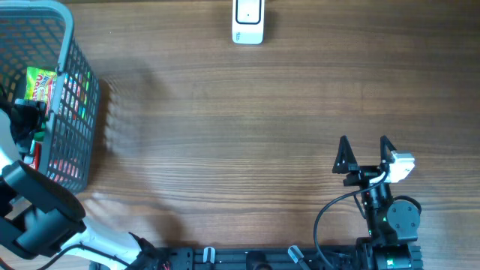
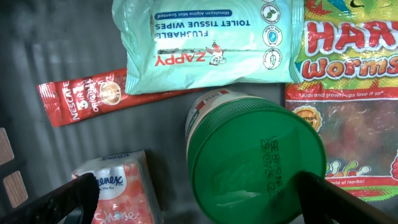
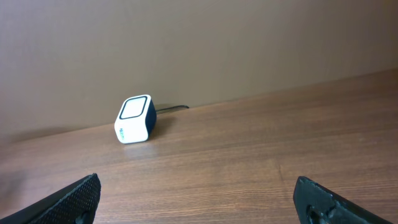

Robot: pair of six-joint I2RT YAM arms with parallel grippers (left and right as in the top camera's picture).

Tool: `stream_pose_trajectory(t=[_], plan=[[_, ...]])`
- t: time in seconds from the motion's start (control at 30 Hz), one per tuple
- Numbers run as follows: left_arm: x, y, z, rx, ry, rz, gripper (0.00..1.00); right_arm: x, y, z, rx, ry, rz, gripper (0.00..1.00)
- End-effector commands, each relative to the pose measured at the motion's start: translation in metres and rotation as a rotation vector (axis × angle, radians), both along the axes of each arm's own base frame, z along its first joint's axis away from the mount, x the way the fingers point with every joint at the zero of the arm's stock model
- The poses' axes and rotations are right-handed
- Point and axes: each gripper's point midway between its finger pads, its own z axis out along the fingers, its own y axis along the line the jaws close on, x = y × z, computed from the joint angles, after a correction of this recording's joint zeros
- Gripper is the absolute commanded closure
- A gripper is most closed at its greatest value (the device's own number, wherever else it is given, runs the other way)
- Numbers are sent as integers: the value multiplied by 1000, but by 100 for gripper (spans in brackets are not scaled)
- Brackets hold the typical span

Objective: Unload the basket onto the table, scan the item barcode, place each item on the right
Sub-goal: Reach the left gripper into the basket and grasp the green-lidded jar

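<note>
Left jaws wide open, empty, inside basket (image 1: 71, 45). Green-lidded jar (image 2: 255, 158) sits between them. Centre your approach on lid, descend straight, close on rim, clear of tissue pack (image 2: 118, 186) alongside. Right jaws open, idle, facing scanner (image 3: 135, 119).

The table (image 1: 240, 112) is warm brown wood grain, and the barcode scanner (image 3: 135, 119) at its far edge is white with a dark blue face. In the grey mesh basket (image 1: 69, 22) on the left are a jar (image 2: 255, 162) with a green lid, a mint-green wipes pack (image 2: 211, 43), a red Nescafe sachet (image 2: 81, 99) and a yellow-green Haribo bag (image 2: 348, 74) with red lettering.
</note>
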Motion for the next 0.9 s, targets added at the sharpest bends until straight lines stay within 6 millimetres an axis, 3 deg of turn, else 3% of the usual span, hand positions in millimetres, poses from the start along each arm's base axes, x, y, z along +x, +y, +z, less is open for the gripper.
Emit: stream_pose_trajectory(t=[0.0, 0.13, 0.27, 0.5, 0.7, 0.87], plan=[[-2, -2, -4, -11, 10, -11, 0, 0, -1, 1, 1, -7, -9, 0], [3, -1, 7, 2, -20, -15, 0, 0, -1, 1, 1, -7, -9, 0], [23, 13, 25, 59, -101, -19, 0, 0, -1, 1, 1, -7, -9, 0], [35, 17, 32, 74, -151, -29, 0, 0, -1, 1, 1, -7, -9, 0], [55, 2, 4, 10, -140, -79, 0, 0, -1, 1, 1, -7, -9, 0], [45, -9, -33, -68, -29, -81, 0, 0, -1, 1, 2, -7, -9, 0]])
